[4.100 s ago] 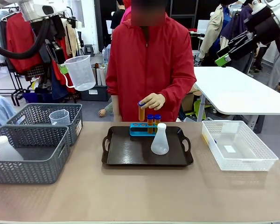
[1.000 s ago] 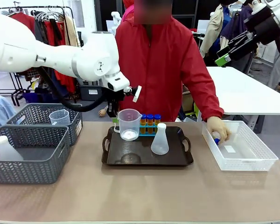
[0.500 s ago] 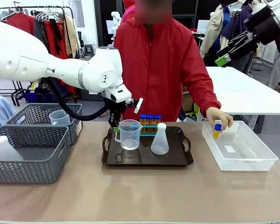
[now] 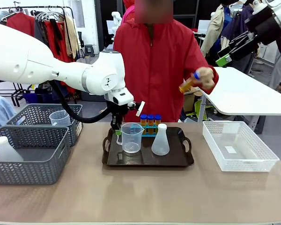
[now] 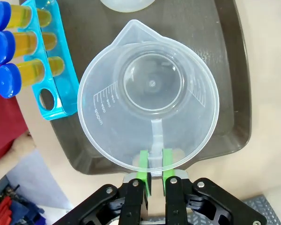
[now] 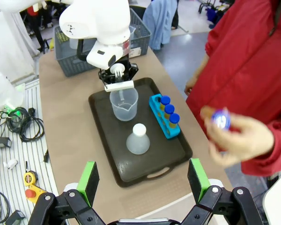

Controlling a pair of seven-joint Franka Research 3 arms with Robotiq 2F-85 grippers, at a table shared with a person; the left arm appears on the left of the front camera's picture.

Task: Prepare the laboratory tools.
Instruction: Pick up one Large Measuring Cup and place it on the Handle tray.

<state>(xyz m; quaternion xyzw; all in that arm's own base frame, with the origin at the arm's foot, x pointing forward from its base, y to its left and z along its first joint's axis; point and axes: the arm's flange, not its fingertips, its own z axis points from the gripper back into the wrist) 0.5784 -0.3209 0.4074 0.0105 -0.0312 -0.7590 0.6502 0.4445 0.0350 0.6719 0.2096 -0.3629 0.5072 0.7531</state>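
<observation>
The clear measuring beaker (image 4: 131, 137) stands low on the dark tray (image 4: 178, 161), left of the white conical flask (image 4: 160, 140). My left gripper (image 4: 117, 132) is shut on the beaker's handle, and its green pads (image 5: 144, 164) pinch the handle at the beaker (image 5: 149, 101) rim. Three orange tubes with blue caps (image 4: 150, 120) stand in a blue rack (image 5: 50, 93) behind the beaker. The person's hand holds another tube (image 4: 189, 83) up at chest height. My right gripper (image 4: 231, 50) hangs open high at the right; its view shows its fingers (image 6: 88, 180) spread, with the tray (image 6: 107, 154) beyond them.
Two grey woven baskets (image 4: 33, 164) stand at the left, one holding a second beaker (image 4: 60, 117), the other a flask (image 4: 7, 149). A white mesh basket (image 4: 239, 146) sits right of the tray. A white table (image 4: 239, 91) stands behind it.
My left arm has brought the beaker from high at the left down onto the tray. The person took a tube out of the white basket and lifted it to chest height.
</observation>
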